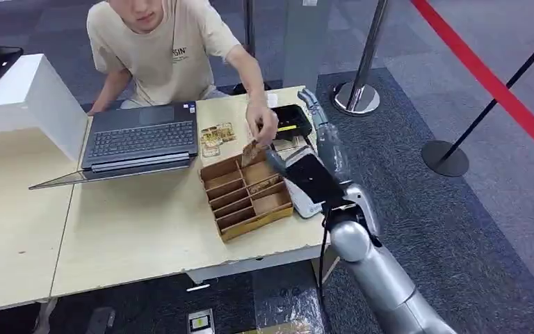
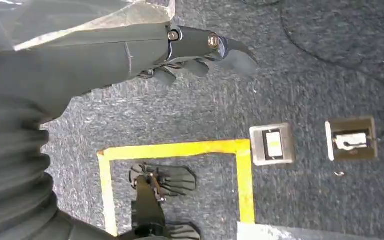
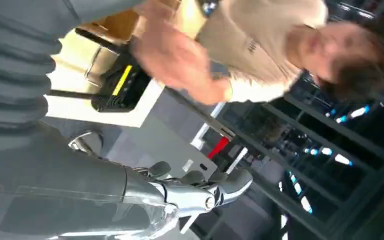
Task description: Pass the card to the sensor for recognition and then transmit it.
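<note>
My right hand (image 1: 314,111): it is stretched out over the right edge of the worktop (image 1: 146,223), next to the black sensor. In the right wrist view its fingers (image 3: 215,182) are a little apart and bent, and nothing is in them.
My left hand (image 2: 200,47): it hangs down over the grey carpet floor (image 2: 305,75). Its fingers are loosely bent and hold nothing.
Card (image 1: 250,152): the person's hand (image 1: 263,125) pinches a brown card and dips it into the far right part of the card box. My hands are not touching it.
Card box (image 1: 247,196): a brown box with rows of slots, sitting near the right edge of the worktop, by the front.
Sensor (image 1: 290,122): a black box with a yellow stripe, near the far right corner of the worktop, just beside my right hand.
Other cards (image 1: 217,136): a few lie flat on the worktop between the laptop and the sensor.
Laptop (image 1: 141,138): open, at the far edge of the worktop, in front of the person (image 1: 167,49).
Floor marks: a yellow tape line (image 2: 180,150) and two small floor sockets (image 2: 272,144) are under my left hand.
</note>
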`<control>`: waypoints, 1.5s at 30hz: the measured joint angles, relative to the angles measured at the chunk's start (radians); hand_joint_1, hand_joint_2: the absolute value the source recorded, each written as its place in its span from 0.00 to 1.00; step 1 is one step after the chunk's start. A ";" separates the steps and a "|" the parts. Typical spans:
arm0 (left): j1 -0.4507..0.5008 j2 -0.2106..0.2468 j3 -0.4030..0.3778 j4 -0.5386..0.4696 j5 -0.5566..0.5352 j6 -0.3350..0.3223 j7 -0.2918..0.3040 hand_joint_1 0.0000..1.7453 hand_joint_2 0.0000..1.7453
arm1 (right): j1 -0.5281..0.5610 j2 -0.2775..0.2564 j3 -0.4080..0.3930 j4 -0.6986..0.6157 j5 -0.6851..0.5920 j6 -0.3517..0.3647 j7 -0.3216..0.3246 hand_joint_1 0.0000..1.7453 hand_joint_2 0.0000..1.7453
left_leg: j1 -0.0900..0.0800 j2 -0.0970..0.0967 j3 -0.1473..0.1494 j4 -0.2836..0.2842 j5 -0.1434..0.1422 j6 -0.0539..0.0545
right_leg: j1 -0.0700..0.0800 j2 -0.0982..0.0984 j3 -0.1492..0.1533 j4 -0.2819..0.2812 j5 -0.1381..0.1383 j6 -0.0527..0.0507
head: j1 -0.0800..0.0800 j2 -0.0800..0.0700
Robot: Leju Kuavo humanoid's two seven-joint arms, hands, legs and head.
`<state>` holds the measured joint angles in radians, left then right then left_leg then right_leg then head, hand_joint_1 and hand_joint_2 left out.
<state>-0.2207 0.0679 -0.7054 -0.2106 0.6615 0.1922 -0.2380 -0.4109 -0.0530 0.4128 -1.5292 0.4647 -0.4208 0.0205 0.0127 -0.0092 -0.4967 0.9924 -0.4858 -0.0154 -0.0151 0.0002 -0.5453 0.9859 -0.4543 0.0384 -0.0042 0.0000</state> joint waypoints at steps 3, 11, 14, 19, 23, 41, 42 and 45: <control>0.011 0.003 0.007 0.001 0.002 0.008 -0.003 0.00 1.00 | 0.010 -0.004 -0.014 -0.098 -0.025 0.015 0.077 0.00 0.00 | 0.000 0.000 0.000 0.000 0.000 0.000 | 0.000 0.000 0.000 0.000 0.000 0.000 | -0.001 0.000; 0.035 0.004 0.023 0.003 0.012 0.021 -0.004 0.00 1.00 | 0.011 -0.024 -0.050 -0.347 -0.064 0.041 0.200 0.00 0.00 | 0.000 0.000 0.000 0.000 0.000 0.000 | 0.000 0.000 0.000 0.000 0.000 0.000 | 0.000 0.000; 0.037 0.004 0.025 0.004 0.013 0.022 -0.004 0.00 1.00 | 0.015 -0.030 -0.053 -0.395 -0.067 0.041 0.206 0.00 0.00 | 0.000 0.000 0.000 0.000 0.000 0.000 | 0.000 0.000 0.000 0.000 0.000 0.000 | 0.000 0.000; 0.046 0.005 0.029 0.006 0.019 0.032 -0.004 0.00 1.00 | 0.015 -0.033 -0.055 -0.475 -0.102 0.023 0.269 0.00 0.00 | 0.000 0.000 0.000 0.000 0.000 0.000 | 0.000 0.000 0.000 0.000 0.000 0.000 | 0.000 0.000; 0.064 0.007 0.034 0.007 0.021 0.034 -0.004 0.00 1.00 | 0.011 -0.033 -0.053 -0.535 -0.098 -0.011 0.320 0.00 0.00 | 0.000 0.000 0.000 0.000 0.000 0.000 | 0.000 0.000 0.000 0.000 0.000 0.000 | 0.000 0.000; 0.073 0.014 0.045 0.008 0.035 0.039 0.016 0.00 1.00 | 0.006 -0.022 -0.040 -0.589 -0.041 -0.100 0.330 0.00 0.00 | 0.000 0.000 0.000 0.000 0.000 0.000 | 0.000 0.000 0.000 0.000 0.000 0.000 | 0.000 0.000; 0.072 0.014 0.045 0.008 0.037 0.039 0.016 0.00 1.00 | 0.007 -0.019 -0.039 -0.589 -0.043 -0.101 0.331 0.00 0.00 | 0.000 0.000 0.000 0.000 0.000 0.000 | 0.000 0.000 0.000 0.000 0.000 0.000 | 0.000 0.000; 0.072 0.014 0.049 0.008 0.037 0.039 0.016 0.00 1.00 | 0.007 -0.012 -0.031 -0.588 -0.045 -0.102 0.331 0.00 0.00 | 0.000 0.000 0.000 0.000 0.000 0.000 | 0.000 0.000 0.000 0.000 0.000 0.000 | 0.000 0.000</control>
<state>-0.1485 0.0824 -0.6565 -0.2022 0.6985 0.2316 -0.2224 -0.4044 -0.0652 0.3819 -2.1176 0.4200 -0.5230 0.3513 0.0128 -0.0094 -0.4971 0.9923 -0.4857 -0.0154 -0.0152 0.0001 -0.5450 0.9859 -0.4543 0.0383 -0.0046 0.0000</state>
